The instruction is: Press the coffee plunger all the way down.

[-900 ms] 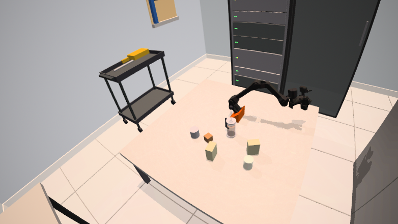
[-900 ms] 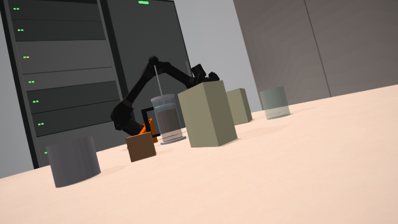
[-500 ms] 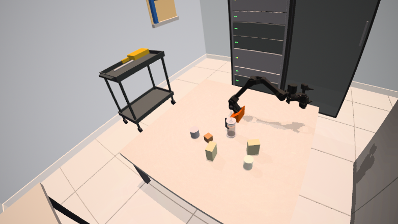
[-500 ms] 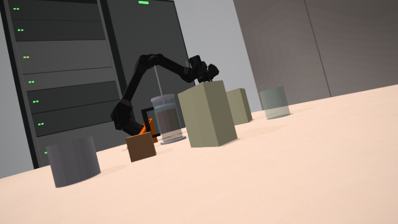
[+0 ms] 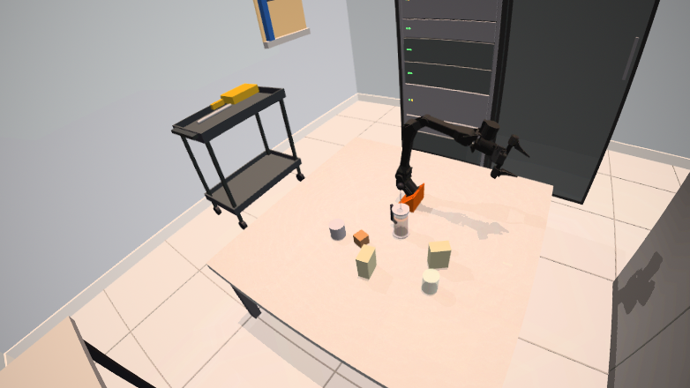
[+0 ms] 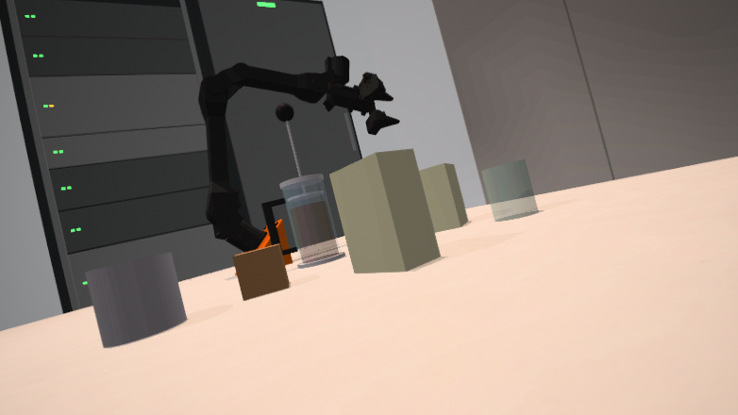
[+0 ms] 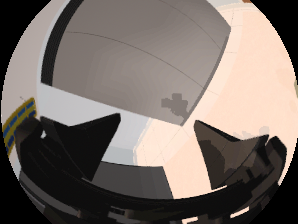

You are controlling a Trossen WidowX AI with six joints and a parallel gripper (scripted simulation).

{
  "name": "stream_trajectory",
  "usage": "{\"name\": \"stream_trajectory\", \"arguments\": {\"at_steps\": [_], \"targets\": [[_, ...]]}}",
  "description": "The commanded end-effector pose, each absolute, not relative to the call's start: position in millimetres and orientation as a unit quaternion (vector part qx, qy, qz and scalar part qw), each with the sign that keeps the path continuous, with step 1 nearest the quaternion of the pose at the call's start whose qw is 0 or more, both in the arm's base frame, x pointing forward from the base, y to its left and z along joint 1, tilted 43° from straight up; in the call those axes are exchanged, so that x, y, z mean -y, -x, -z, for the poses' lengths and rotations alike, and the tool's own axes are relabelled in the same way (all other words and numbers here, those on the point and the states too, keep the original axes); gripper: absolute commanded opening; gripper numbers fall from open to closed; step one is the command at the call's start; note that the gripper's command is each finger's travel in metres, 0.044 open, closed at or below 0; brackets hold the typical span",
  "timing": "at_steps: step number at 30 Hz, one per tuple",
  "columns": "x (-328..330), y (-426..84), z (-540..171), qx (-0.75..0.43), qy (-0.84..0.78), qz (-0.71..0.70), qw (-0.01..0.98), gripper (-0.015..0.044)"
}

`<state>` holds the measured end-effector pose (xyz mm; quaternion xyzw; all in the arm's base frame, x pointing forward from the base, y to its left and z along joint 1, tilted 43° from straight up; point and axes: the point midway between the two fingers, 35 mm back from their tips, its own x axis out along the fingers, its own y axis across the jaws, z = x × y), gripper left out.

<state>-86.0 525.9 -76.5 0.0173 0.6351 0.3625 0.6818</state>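
The coffee press [image 5: 400,226] [image 6: 311,226] stands upright on the table [image 5: 308,309] [image 6: 464,330], a clear cylinder with dark contents and a black handle on its left side. Its plunger rod is up, with the round black knob [image 5: 400,185] [image 6: 284,111] high above the lid. My gripper [image 5: 522,165] [image 6: 395,109] [image 7: 157,120] is open and empty. It is in the air to the right of the press in the top and exterior views, well apart from the knob, with its fingers pointing sideways. The press is not in the wrist view.
An orange block [image 5: 361,237] [image 6: 261,273] and a grey cylinder [image 5: 337,229] [image 6: 136,299] stand left of the press. Two pale green boxes [image 5: 366,263] [image 6: 384,214] and a pale translucent cylinder [image 5: 430,282] [image 6: 511,190] stand in front. An orange piece [image 5: 416,197] is by the arm's base.
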Motion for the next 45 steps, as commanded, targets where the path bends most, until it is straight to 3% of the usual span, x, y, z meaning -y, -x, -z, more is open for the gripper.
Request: {"name": "stream_trajectory", "arguments": {"at_steps": [1, 13, 25, 45], "targets": [[-501, 44, 42, -0.586, 0.025, -0.316, 0.746, 0.044], [-383, -71, -81, -0.414, 0.201, -0.167, 0.872, 0.044], [-261, -138, -201, -0.25, 0.39, -0.06, 0.884, 0.044], [-220, -149, -154, -0.25, 0.393, -0.062, 0.883, 0.044]]}}
